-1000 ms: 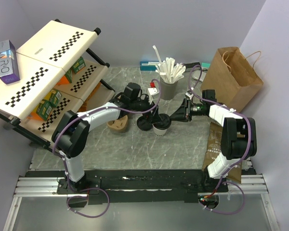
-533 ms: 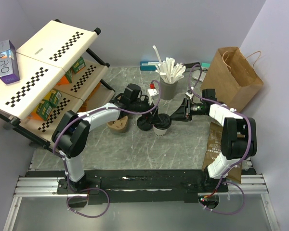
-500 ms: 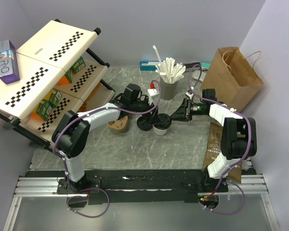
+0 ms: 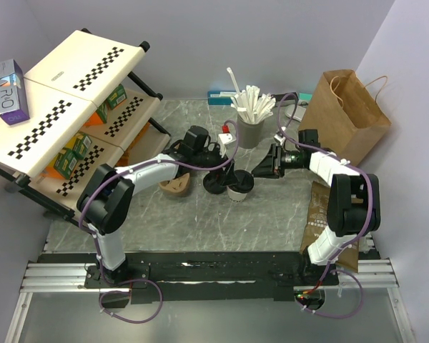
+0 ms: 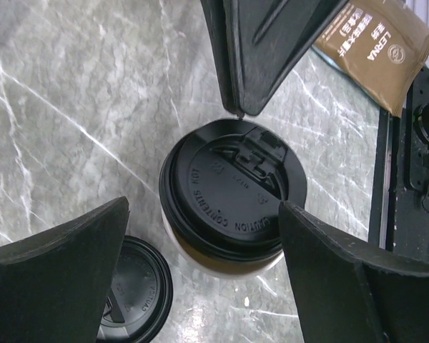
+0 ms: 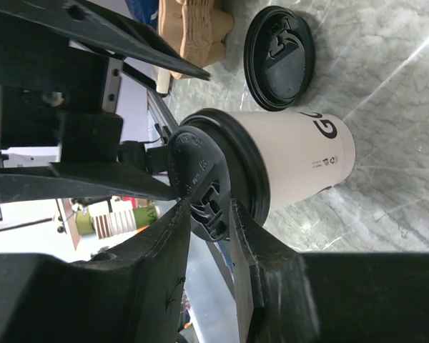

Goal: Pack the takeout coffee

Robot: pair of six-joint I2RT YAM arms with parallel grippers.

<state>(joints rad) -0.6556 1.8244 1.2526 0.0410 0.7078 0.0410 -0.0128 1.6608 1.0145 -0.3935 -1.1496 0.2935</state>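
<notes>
White paper cup [image 6: 300, 161] upright on tabletop [image 4: 200, 218], mid-table between the two arms. Black lid [image 5: 232, 189] sits askew on its rim. Right jaws part open at the lid's edge. Left jaws spread wide, straddling the cup from above, clear of it. Second black lid [image 5: 132, 300] lies flat just beside the cup

A brown paper bag [image 4: 343, 114] stands right of the grey cup of white sticks [image 4: 248, 133].
</notes>
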